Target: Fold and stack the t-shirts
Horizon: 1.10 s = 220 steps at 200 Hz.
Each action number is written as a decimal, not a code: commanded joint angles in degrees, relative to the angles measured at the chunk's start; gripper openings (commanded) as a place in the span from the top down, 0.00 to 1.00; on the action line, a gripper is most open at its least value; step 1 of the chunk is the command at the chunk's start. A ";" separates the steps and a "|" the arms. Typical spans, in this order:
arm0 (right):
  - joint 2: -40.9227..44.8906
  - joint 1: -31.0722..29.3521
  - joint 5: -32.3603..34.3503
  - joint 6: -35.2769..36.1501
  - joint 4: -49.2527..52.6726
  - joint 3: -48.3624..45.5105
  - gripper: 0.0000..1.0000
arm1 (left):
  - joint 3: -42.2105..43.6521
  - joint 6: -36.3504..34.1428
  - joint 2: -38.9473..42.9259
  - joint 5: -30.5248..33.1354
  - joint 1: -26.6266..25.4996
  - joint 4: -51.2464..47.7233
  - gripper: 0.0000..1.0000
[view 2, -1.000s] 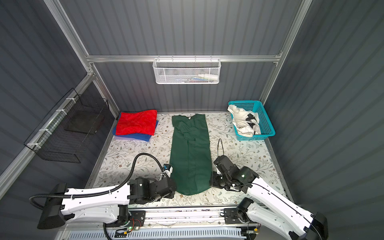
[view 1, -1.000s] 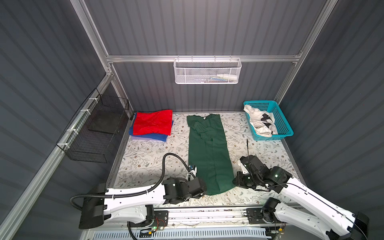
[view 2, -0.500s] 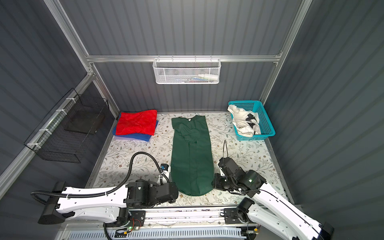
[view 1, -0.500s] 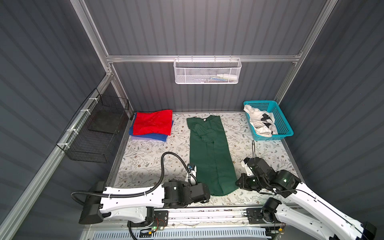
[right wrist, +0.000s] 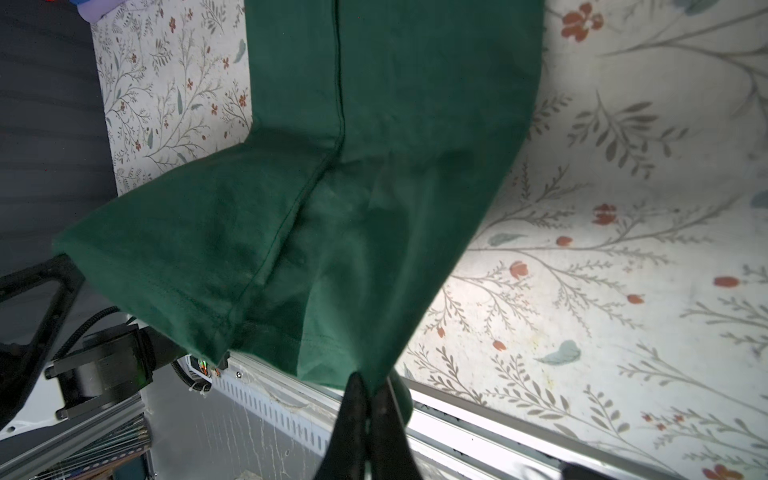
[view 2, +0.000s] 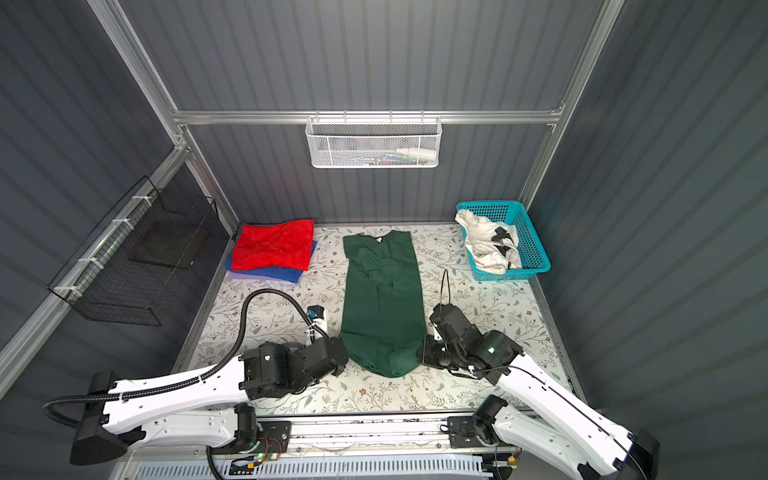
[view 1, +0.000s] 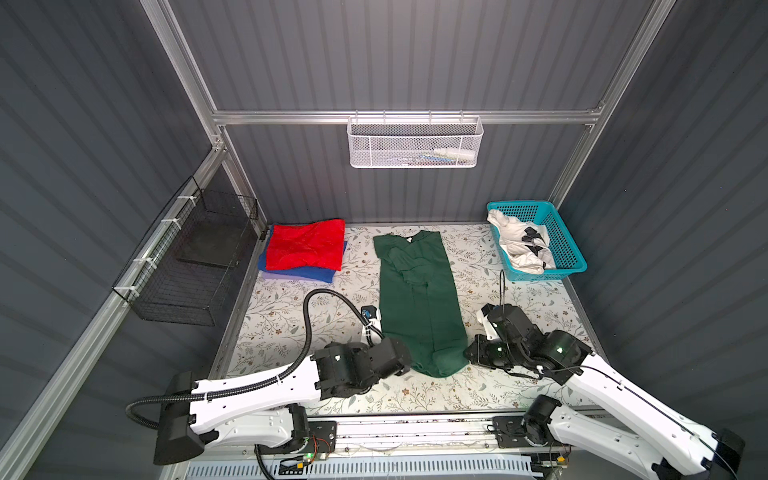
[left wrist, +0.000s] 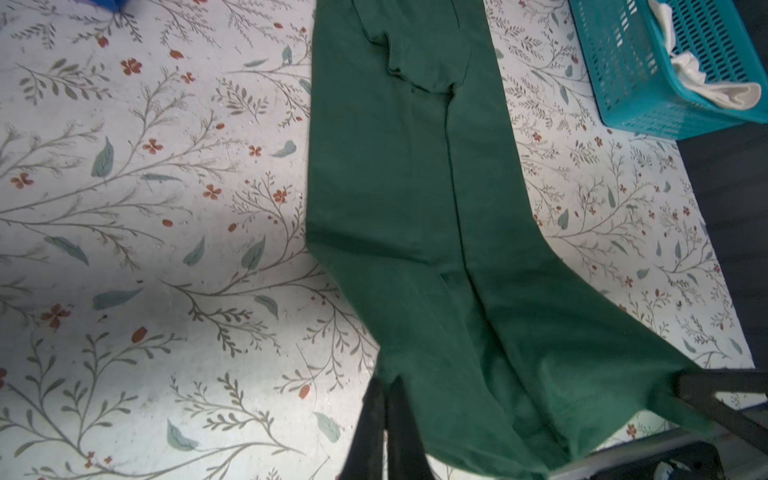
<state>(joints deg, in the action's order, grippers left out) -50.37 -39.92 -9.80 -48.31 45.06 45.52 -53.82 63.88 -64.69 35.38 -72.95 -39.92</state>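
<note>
A dark green t-shirt [view 1: 419, 291] [view 2: 381, 291] lies folded into a long strip down the middle of the floral table. Its near hem is raised and bunched. My left gripper [view 1: 409, 362] [left wrist: 388, 384] is shut on the hem's left corner. At the right corner my right gripper [view 1: 467, 357] [right wrist: 372, 384] is shut on the cloth too. A folded red t-shirt [view 1: 305, 245] rests on a folded blue t-shirt [view 1: 309, 272] at the back left. The white t-shirt [view 1: 517, 245] with black marks lies crumpled in the turquoise basket [view 1: 571, 257].
A white wire basket [view 1: 415, 145] hangs on the back wall. A black wire basket [view 1: 195, 266] hangs on the left wall. The metal front rail [view 1: 415, 432] runs just below the held hem. The left arm's black cable [view 1: 309, 316] loops over the table.
Both grippers stay shut on the green hem. They have moved a little towards the back of the table, and the shirt's near end has lifted and bunched.
</note>
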 commanded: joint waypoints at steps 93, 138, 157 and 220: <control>-20.56 19.61 -8.86 12.53 -7.69 11.47 1.00 | -12.01 -16.43 -12.65 -8.08 18.40 4.03 1.00; -28.61 22.99 -12.31 13.71 -10.23 14.95 1.00 | -12.98 -19.66 -18.31 -15.35 25.93 8.01 1.00; -32.68 24.60 -14.36 14.43 -11.34 16.50 1.00 | -14.00 -20.74 -21.29 -17.92 28.92 9.35 1.00; -46.68 27.43 -15.59 17.95 -11.37 24.65 1.00 | -17.28 -24.67 -32.24 -25.41 37.71 13.81 1.00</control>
<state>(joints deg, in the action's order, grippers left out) -92.42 -13.47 -24.27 -32.95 33.45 66.15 -68.18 42.13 -92.97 14.13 -37.89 -28.14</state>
